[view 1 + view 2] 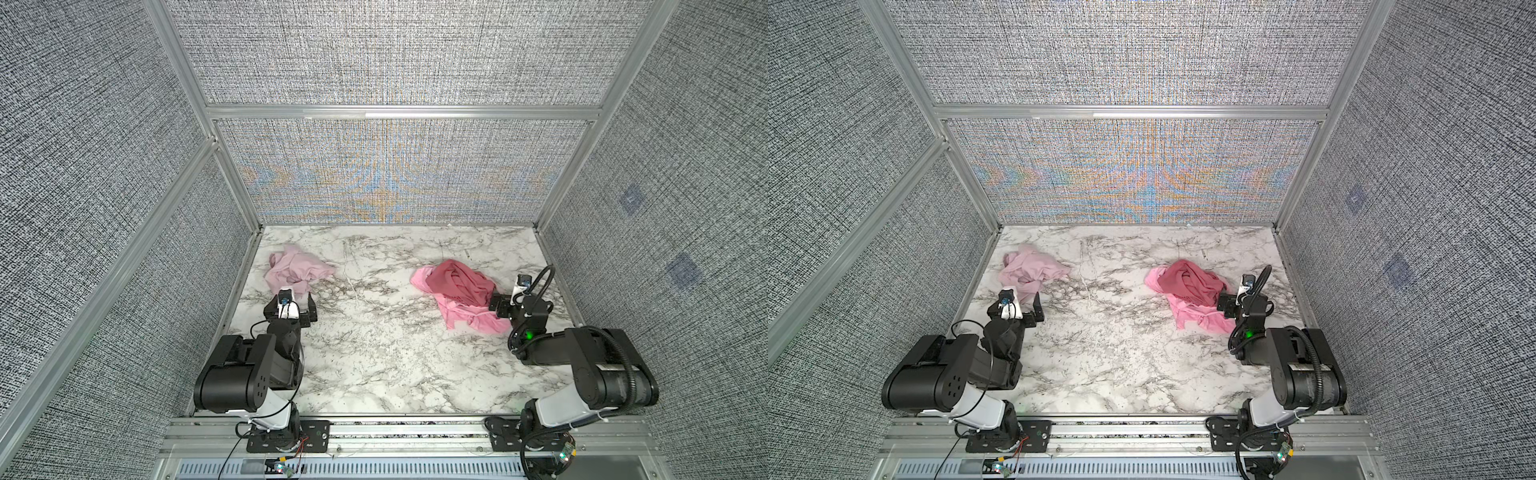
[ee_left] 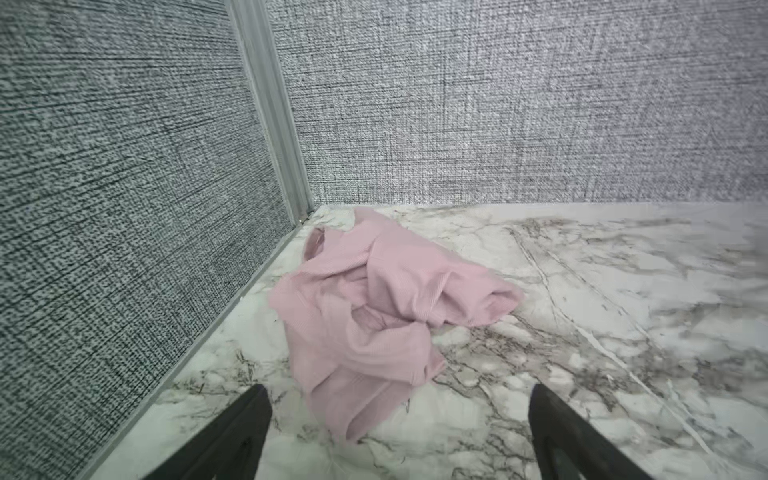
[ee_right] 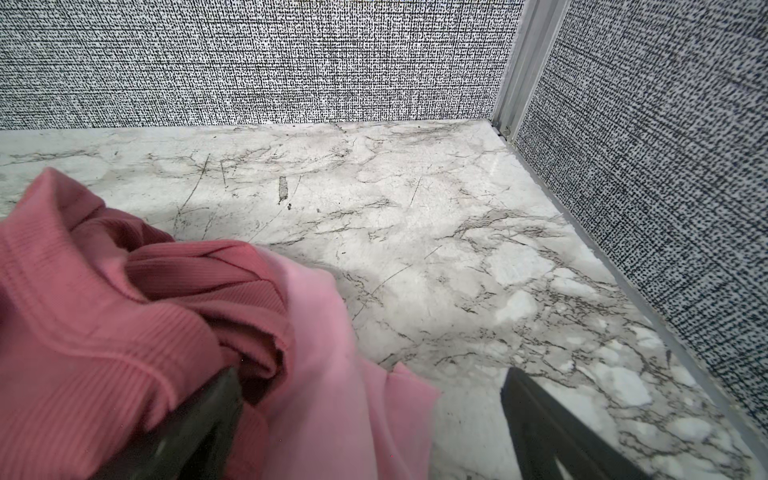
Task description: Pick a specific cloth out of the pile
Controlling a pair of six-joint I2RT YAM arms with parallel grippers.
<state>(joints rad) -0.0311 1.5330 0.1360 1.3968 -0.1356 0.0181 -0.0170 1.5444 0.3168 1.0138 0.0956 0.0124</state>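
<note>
The cloth [image 1: 297,270] lay well apart from the pile [image 1: 457,291]. The left gripper [image 2: 397,390] stood just beside the cloth, jaws apart and empty. The right gripper [image 3: 372,374], also spread wide, touched the pile's edge. If it drew away, one finger could catch fabric and drag the pile.
</note>
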